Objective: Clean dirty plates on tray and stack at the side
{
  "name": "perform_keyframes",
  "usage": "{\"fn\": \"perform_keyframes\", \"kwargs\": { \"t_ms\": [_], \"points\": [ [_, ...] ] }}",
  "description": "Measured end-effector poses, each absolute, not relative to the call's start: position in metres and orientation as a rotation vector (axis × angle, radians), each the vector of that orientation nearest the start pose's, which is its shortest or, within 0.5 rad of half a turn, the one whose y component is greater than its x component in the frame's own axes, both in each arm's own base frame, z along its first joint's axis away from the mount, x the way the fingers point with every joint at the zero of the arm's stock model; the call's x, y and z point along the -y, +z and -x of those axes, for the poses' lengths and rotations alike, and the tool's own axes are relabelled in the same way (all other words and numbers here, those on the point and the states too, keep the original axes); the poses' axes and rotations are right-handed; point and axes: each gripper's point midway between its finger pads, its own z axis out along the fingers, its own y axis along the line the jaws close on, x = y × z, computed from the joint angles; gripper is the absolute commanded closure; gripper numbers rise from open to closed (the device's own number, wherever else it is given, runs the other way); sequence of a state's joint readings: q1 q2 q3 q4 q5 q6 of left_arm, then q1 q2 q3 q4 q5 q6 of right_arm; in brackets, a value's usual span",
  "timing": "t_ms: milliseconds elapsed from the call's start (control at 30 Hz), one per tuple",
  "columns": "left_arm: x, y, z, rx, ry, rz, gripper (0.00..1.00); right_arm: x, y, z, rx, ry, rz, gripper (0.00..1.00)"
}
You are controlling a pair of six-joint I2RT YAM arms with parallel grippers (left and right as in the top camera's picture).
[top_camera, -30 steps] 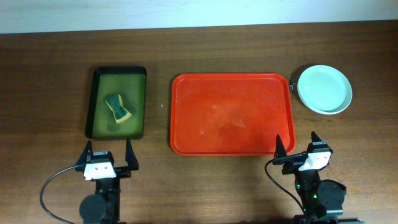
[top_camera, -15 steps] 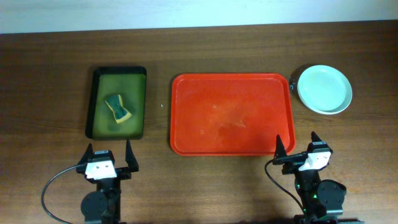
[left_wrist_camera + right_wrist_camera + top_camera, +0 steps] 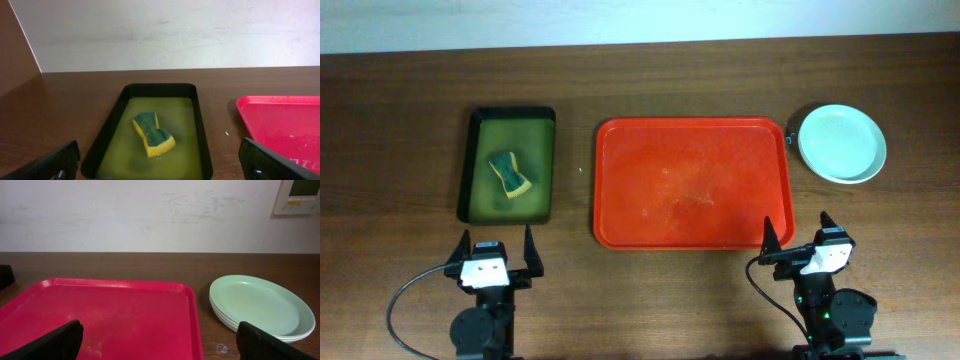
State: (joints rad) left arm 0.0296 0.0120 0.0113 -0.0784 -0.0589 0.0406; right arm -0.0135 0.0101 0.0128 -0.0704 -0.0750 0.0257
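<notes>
The red tray [image 3: 692, 183] lies in the middle of the table with nothing on it; it also shows in the right wrist view [image 3: 110, 315] and the left wrist view [image 3: 285, 122]. The plates [image 3: 841, 143] stand in one stack on the table right of the tray, a mint-green one on top; the stack also shows in the right wrist view [image 3: 260, 305]. My left gripper [image 3: 494, 252] is open and empty near the front edge, below the green tray. My right gripper [image 3: 801, 235] is open and empty in front of the tray's right corner.
A dark green tray [image 3: 508, 166] holding a green-and-yellow sponge [image 3: 510, 174] sits left of the red tray; the sponge shows in the left wrist view [image 3: 152, 133]. A wall stands behind the table.
</notes>
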Motion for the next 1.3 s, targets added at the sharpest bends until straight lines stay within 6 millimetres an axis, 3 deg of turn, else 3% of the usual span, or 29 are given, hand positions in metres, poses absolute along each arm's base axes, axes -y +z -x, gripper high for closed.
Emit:
{"fn": "perform_keyframes", "kwargs": {
  "t_ms": [1300],
  "points": [
    [-0.0175,0.1573,-0.2455,-1.647,0.056,0.087,0.0,-0.0095,0.1602,-0.2458,-1.639,0.07,0.026,0.02]
  ]
}}
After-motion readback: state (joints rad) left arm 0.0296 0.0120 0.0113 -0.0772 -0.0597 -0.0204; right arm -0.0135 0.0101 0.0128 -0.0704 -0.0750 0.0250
